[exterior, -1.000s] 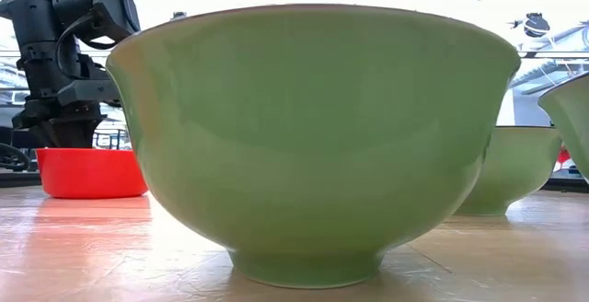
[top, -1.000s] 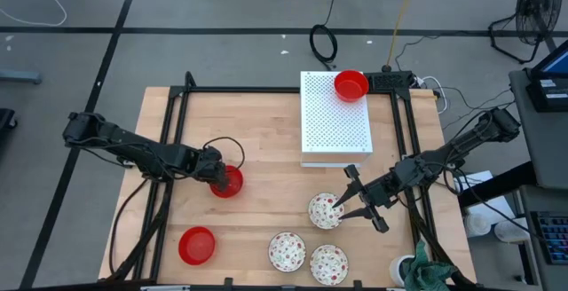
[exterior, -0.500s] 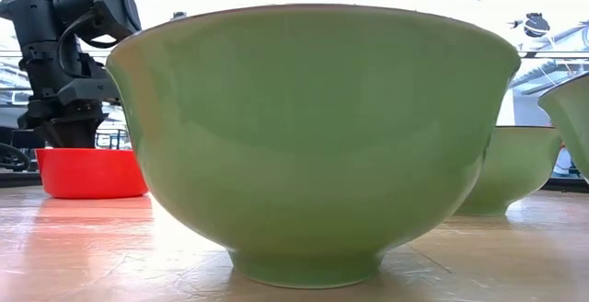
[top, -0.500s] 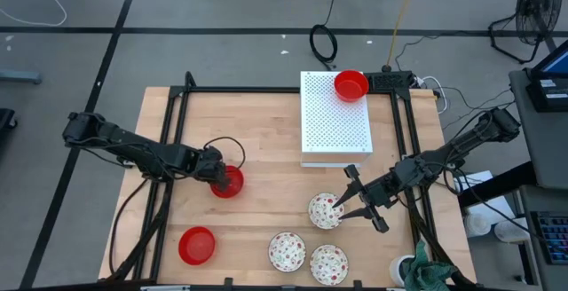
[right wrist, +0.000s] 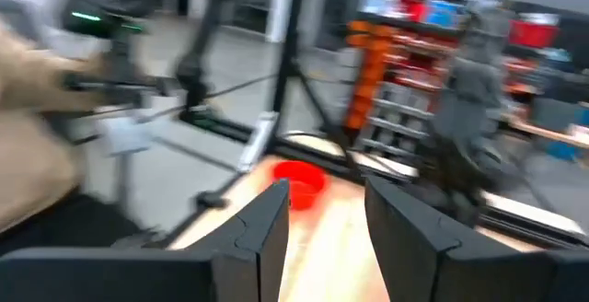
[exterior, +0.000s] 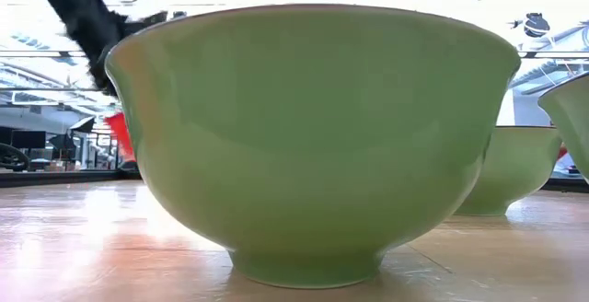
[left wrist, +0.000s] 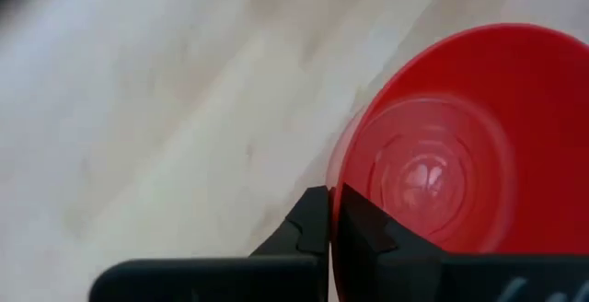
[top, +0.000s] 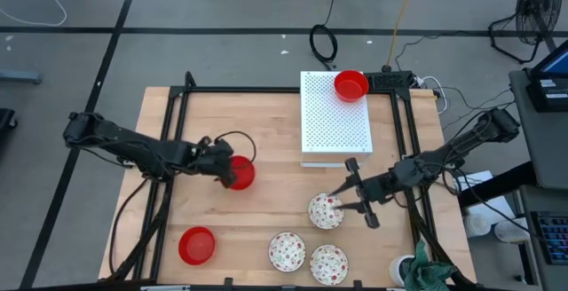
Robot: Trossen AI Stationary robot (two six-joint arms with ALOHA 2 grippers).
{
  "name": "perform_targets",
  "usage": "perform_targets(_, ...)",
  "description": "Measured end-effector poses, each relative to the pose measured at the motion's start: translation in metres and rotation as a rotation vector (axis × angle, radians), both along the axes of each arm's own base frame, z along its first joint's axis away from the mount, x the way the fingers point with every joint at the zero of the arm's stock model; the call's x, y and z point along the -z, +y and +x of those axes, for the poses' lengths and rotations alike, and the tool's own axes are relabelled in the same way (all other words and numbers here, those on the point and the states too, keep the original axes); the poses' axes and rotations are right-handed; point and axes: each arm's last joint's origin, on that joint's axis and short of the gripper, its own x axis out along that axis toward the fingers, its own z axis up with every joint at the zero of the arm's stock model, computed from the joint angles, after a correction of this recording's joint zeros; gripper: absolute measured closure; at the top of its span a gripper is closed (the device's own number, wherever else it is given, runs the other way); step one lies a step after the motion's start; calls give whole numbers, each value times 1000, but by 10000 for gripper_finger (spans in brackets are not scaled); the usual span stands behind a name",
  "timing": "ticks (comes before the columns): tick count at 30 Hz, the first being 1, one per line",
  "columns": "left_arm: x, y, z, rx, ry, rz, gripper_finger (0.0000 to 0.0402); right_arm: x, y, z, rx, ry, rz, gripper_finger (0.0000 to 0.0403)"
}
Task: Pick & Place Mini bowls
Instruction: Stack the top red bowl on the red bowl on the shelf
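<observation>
My left end effector is clamped on the rim of a red bowl and holds it over the middle of the bench, off the wood. From this bowl the white board lies toward the far right, and one red bowl on the board sits at its far corner. I judge that the coming move goes that way, and my left arm is the one that carries. A bowl is round, so it has no long axis to line up.

My right end effector has its fingers apart, above the speckled bowl and not gripping it. Two more speckled bowls and another red bowl rest near the front edge.

One second ago my held bowl stood on the bench, a little to the left; now it is lifted and shifted right. My right end effector has stayed above the speckled bowl.
</observation>
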Motion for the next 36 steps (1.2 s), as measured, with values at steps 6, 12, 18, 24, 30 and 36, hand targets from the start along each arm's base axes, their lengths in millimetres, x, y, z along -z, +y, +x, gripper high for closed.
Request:
perform_targets(6,-58,-10,27,219,-173,256,399,10,5,20,117,-52,-33,273)
perform_targets(12,-114,-25,38,308,-300,537,399,15,6,36,215,-138,-35,273)
perform_targets(18,-140,-37,38,231,-297,814,399,19,-3,45,555,-111,-150,243)
perform_targets(24,-132,-51,59,207,-135,1032,399,15,-13,65,636,-116,-128,160)
perform_targets(30,-109,-63,94,153,65,1192,399,21,-24,81,685,-125,-55,118)
perform_targets(36,-93,-70,117,139,142,1267,399,28,-29,90,713,-157,-33,121)
